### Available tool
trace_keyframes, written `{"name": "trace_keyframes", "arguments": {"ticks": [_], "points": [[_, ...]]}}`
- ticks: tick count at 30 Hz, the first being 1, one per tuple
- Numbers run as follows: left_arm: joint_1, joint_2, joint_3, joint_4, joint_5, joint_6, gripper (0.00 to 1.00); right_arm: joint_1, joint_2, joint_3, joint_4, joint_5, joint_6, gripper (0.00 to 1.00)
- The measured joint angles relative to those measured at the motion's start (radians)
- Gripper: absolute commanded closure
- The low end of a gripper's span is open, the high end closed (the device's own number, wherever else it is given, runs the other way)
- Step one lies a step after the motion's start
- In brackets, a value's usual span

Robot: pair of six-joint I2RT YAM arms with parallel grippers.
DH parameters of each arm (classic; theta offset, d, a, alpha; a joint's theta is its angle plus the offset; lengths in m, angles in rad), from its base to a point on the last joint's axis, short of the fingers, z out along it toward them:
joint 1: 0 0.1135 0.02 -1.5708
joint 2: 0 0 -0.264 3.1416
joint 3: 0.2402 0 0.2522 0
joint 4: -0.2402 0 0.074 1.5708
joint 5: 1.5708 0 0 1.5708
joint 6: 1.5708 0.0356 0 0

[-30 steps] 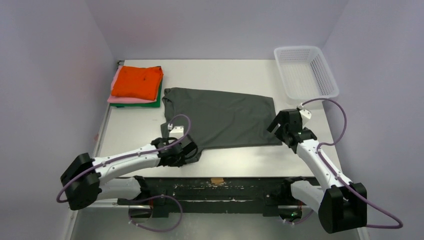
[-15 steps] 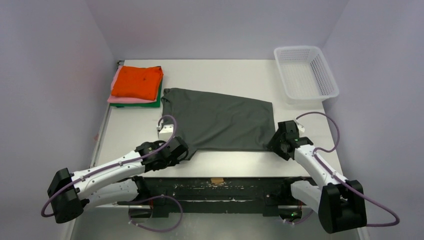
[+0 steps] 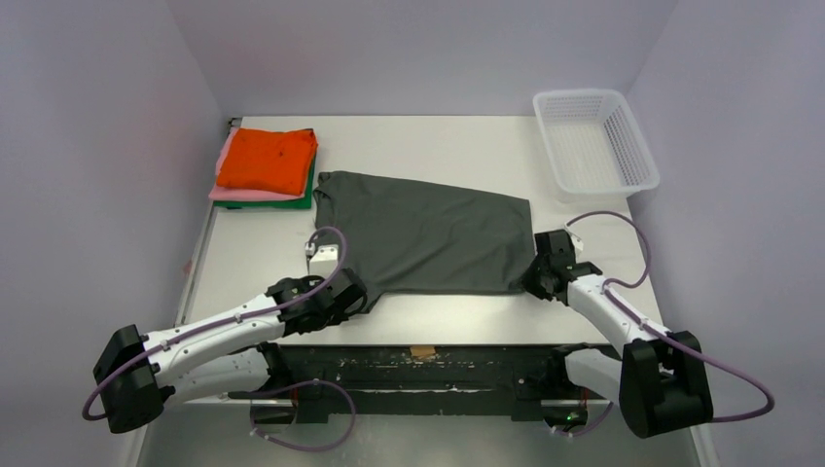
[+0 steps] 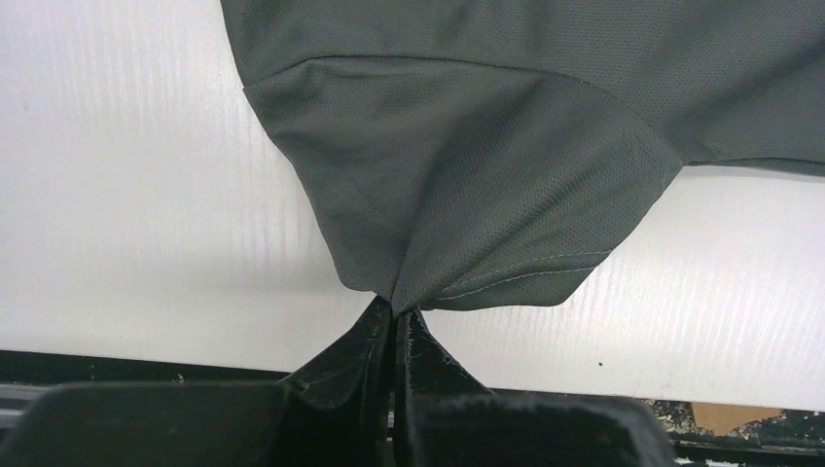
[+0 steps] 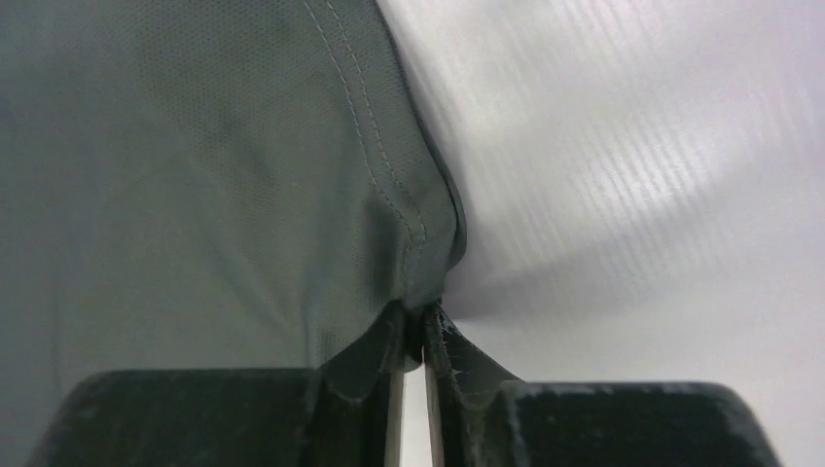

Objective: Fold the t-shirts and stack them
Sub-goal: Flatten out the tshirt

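Grey shirt: the plain dark grey cloth t-shirt point(image 3: 428, 238) is lying spread flat across the middle of the white surface point(image 3: 438, 146), with its neck end pointing left and its bottom hem pointing right.
Near sleeve: the grey short sleeve point(image 4: 457, 195) is gathering into a pinched point at the shirt's near left corner, with creases fanning out from it.
Left hand: the black two-finger left hand point(image 4: 394, 326) is gripping that sleeve tip, with its fingers pressing together on the cloth. It is sitting low, close to the near edge of the surface.
Stitched hem: the double-stitched hem point(image 5: 389, 185) is running down into the right hand and curling slightly at the corner.
Right hand: the black two-finger right hand point(image 5: 416, 331) is clamping the shirt's near right corner. Its fingers are drawn narrow, with the hem between them.
Folded stack: the orange folded t-shirt point(image 3: 268, 159) is resting on top of the pink folded t-shirt point(image 3: 226, 193), with the green folded t-shirt point(image 3: 306, 199) showing underneath. The stack is sitting at the far left of the surface, just beside the grey shirt's far left corner. Whether the two are touching I cannot tell.
Basket: the white plastic mesh basket point(image 3: 593, 141) is standing upright at the far right corner, well apart from the shirt.
Arms: the two white arms with black joints point(image 3: 224, 321) are reaching in from the near edge, one to each near corner of the shirt.
Cables: the purple cables point(image 3: 623, 219) are looping above both wrists.
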Motion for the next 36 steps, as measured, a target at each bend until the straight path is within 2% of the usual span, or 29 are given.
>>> {"name": "trace_keyframes", "arguments": {"ticks": [7,12,15,19,24,27,29,35,36], "points": [[0.004,-0.001,0.053,-0.071,-0.061,-0.029,1.0,0.021,-0.009,0.013,0.024,-0.014,-0.019,1.0],[0.004,-0.043,0.264,-0.192,-0.183,-0.049,1.0,0.024,-0.21,0.106,-0.024,0.032,-0.048,1.0],[0.004,-0.102,0.393,-0.23,-0.252,-0.003,1.0,0.025,-0.352,0.197,-0.032,0.079,-0.073,1.0],[0.004,-0.199,0.549,-0.195,-0.3,0.179,1.0,0.026,-0.475,0.311,-0.033,0.109,-0.101,1.0],[0.004,-0.294,0.75,-0.091,-0.179,0.523,1.0,0.026,-0.508,0.542,-0.087,0.109,-0.134,1.0],[0.004,-0.292,0.963,-0.069,-0.021,0.707,1.0,0.026,-0.509,0.706,-0.116,0.098,-0.16,1.0],[0.004,-0.272,1.08,-0.076,0.058,0.777,1.0,0.026,-0.515,0.793,-0.126,0.088,-0.174,1.0],[0.004,-0.019,1.721,-0.249,0.274,0.982,1.0,0.027,-0.519,1.036,-0.149,0.033,-0.22,1.0],[0.004,0.013,1.783,-0.266,0.294,1.004,1.0,0.027,-0.519,1.06,-0.149,0.032,-0.227,1.0]]}}
